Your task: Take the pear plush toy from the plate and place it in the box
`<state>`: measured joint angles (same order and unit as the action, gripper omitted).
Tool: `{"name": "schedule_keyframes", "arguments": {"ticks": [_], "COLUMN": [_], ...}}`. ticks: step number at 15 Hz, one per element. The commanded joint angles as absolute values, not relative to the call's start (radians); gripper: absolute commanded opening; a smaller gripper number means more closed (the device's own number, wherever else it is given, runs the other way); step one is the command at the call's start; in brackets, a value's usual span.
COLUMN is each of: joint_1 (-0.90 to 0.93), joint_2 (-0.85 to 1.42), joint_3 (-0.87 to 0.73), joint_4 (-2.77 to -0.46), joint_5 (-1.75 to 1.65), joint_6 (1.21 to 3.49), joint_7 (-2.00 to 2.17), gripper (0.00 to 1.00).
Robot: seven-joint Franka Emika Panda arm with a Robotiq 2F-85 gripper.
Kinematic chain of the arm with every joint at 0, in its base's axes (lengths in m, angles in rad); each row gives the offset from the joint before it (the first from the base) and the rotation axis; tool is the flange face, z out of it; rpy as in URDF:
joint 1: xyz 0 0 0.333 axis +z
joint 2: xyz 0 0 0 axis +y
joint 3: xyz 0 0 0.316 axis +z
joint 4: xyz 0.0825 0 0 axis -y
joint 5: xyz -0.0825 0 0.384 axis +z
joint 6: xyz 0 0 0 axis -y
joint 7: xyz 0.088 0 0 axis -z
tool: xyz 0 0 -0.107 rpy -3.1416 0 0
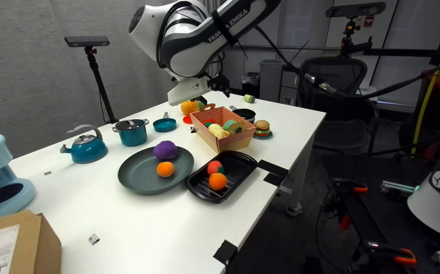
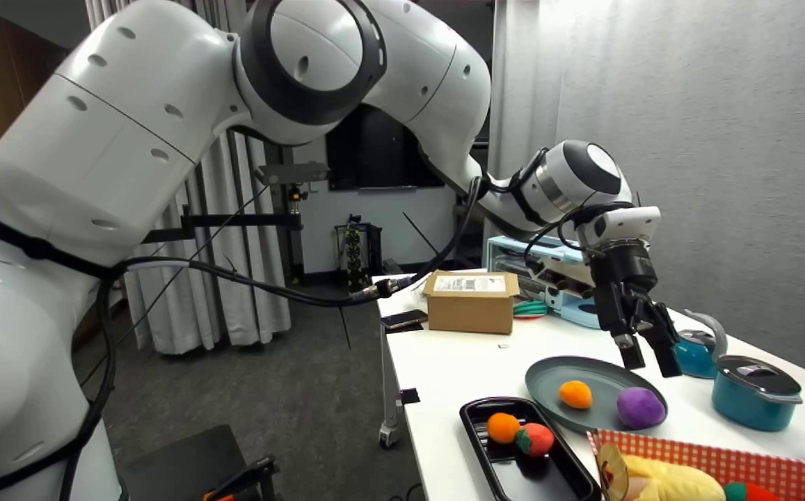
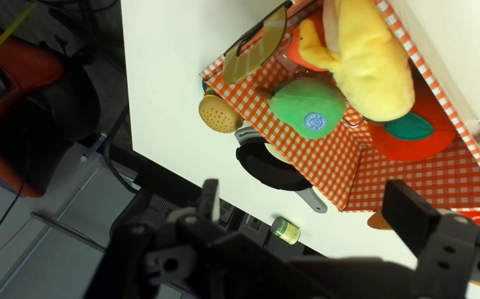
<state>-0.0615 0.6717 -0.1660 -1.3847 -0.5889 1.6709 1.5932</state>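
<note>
- The gripper (image 3: 306, 203) hung above the white table (image 1: 128, 228), its fingers spread well apart.
- I could see the pear plush toy (image 3: 308, 106) down in the orange checked box (image 3: 327, 170), just beside a yellow plush (image 3: 372, 62).
- The grey plate (image 1: 138, 171) held a purple round toy (image 1: 165, 150) and an orange ball (image 1: 165, 169).

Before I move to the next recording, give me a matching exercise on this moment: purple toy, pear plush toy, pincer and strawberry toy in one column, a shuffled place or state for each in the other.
Column one
1. purple toy
2. pear plush toy
3. pincer
4. strawberry toy

Column two
A. open, holding nothing
B. in the black tray
C. on the dark grey plate
D. inside the checked box

Right pairs: 1-C, 2-D, 3-A, 4-B
</note>
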Motion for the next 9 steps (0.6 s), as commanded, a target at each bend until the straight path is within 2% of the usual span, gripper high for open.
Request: {"name": "schedule_keyframes", "arguments": {"ticks": [1,9], "joint_1": [-0.053,-0.035], "joint_2": [0.637,0.673], "joint_3": [-0.171,-0.198], "joint_4": [-1.409,-1.388], "joint_5": [-0.529,-0.539], "joint_6": [1.680,1.674], "joint_7": [1.552,1.563], "gripper": [1.00,1.00]}}
